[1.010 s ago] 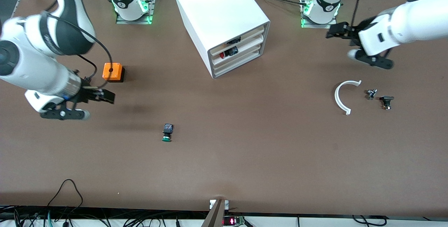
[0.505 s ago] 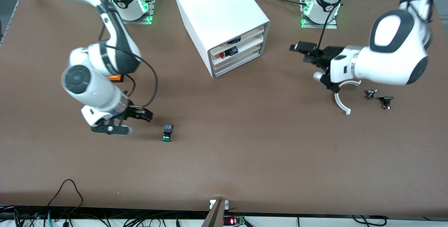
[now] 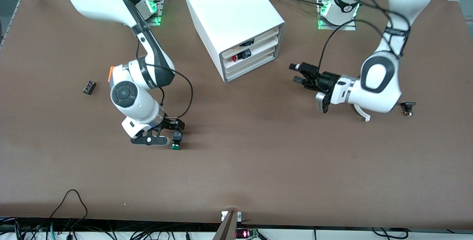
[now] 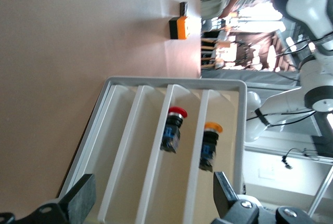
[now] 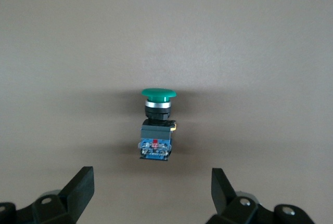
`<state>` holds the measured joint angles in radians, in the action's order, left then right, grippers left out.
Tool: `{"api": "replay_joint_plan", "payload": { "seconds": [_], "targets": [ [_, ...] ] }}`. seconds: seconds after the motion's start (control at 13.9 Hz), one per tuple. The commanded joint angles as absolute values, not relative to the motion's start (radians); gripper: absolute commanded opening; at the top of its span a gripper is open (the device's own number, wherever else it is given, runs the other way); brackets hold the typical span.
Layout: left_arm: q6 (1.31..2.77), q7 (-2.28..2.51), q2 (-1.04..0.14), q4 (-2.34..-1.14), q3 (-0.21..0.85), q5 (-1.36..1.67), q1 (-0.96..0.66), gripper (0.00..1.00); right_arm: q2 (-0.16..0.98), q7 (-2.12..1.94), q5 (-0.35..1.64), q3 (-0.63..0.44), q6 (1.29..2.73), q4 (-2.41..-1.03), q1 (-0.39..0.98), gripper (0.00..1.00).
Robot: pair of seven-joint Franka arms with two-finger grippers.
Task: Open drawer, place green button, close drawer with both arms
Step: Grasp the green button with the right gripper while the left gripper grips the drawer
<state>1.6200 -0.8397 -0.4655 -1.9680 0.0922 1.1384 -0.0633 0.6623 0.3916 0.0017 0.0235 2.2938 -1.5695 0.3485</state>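
Observation:
The green-capped button (image 3: 176,139) (image 5: 156,124) lies on its side on the brown table, nearer the front camera than the cabinet (image 3: 231,14). My right gripper (image 3: 173,132) (image 5: 151,190) is still well above the table near it, open, with the button ahead of the fingertips and not between them. The cabinet's bottommost drawer (image 3: 252,68) (image 4: 122,146) is shut. My left gripper (image 3: 294,73) (image 4: 153,193) is open and empty, facing the cabinet's front a short way off, toward the left arm's end.
The two upper drawers hold a red-capped button (image 4: 173,125) and an orange-capped one (image 4: 209,143). An orange box (image 3: 110,74) shows partly past the right arm, a small black block (image 3: 89,87) beside it. A white curved piece (image 3: 364,114) and a black part (image 3: 407,107) lie under the left arm.
The right gripper has swept down across the table to the green button. The left gripper has swung in toward the cabinet's front. Both stayed open.

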Motion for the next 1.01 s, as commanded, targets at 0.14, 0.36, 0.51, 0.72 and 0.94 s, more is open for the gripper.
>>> {"api": "replay_joint_plan", "payload": {
  "seconds": [0.14, 0.36, 0.51, 0.72, 0.94],
  "targets": [
    [1.668, -1.112, -0.563, -2.046, 0.12, 1.25, -0.087, 0.94, 0.764, 0.387, -0.032, 0.012, 2.422, -1.574, 0.37, 1.0],
    [1.675, -1.137, -0.578, -2.063, 0.165, 1.258, -0.092, 0.73, 0.77, 0.373, -0.031, 0.012, 2.441, -1.578, 0.368, 1.0],
    [1.677, -1.138, -0.592, -2.091, 0.184, 1.258, -0.094, 0.65, 0.772, 0.371, -0.032, 0.012, 2.48, -1.594, 0.37, 1.0],
    [1.681, -1.147, -0.617, -2.094, 0.184, 1.255, -0.094, 0.65, 0.772, 0.37, -0.032, 0.011, 2.545, -1.626, 0.368, 0.8],
    [1.729, -1.248, -0.67, -2.095, 0.187, 1.258, -0.104, 0.64, 0.772, 0.324, -0.032, 0.008, 2.545, -1.628, 0.367, 0.55]
  ]
}}
